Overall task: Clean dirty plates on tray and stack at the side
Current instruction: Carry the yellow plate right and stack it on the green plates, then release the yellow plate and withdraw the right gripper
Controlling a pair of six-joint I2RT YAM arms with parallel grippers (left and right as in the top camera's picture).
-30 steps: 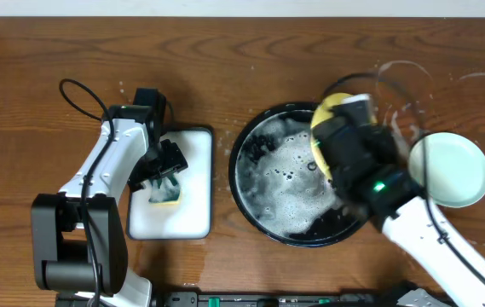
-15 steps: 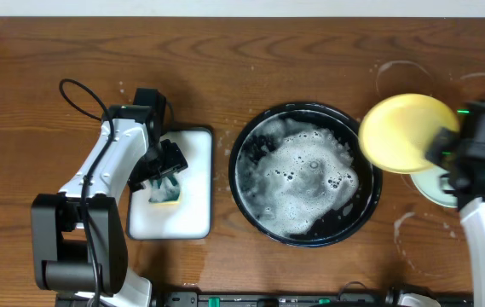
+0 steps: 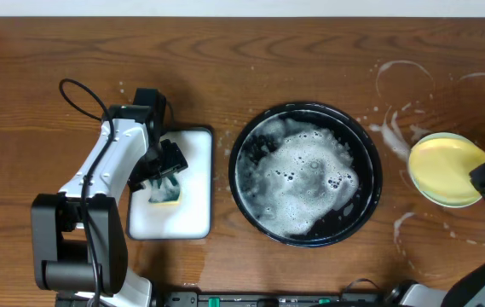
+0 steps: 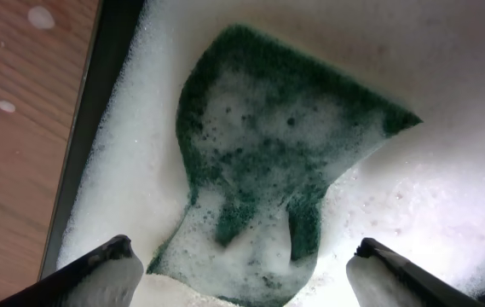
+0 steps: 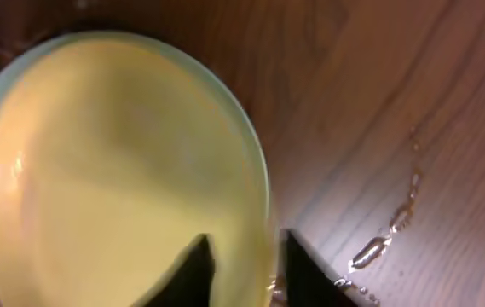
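The pale yellow plate (image 3: pixel 442 166) lies on a mint-green plate (image 3: pixel 436 137) on the wood at the far right. In the right wrist view the yellow plate (image 5: pixel 123 170) fills the left of the frame, with the mint rim (image 5: pixel 140 36) showing round it. My right gripper (image 3: pixel 482 177) (image 5: pixel 242 243) straddles the yellow plate's rim with its jaws slack, one finger inside and one outside. The black tray (image 3: pixel 235 145) in the middle holds only foam. My left gripper (image 3: pixel 164 175) (image 4: pixel 242 256) hangs open over the green sponge (image 4: pixel 276 145).
A white rectangular tray (image 3: pixel 191 141) holds the foamy sponge (image 3: pixel 165 194) at the left. White soapy rings (image 3: pixel 404 81) and splashes mark the wood behind the stacked plates. Water drops (image 5: pixel 387 234) lie beside the right fingers.
My right arm carried the yellow plate from the black tray to the right and set it on the mint-green plate. Its jaws have loosened. The left arm has not moved.
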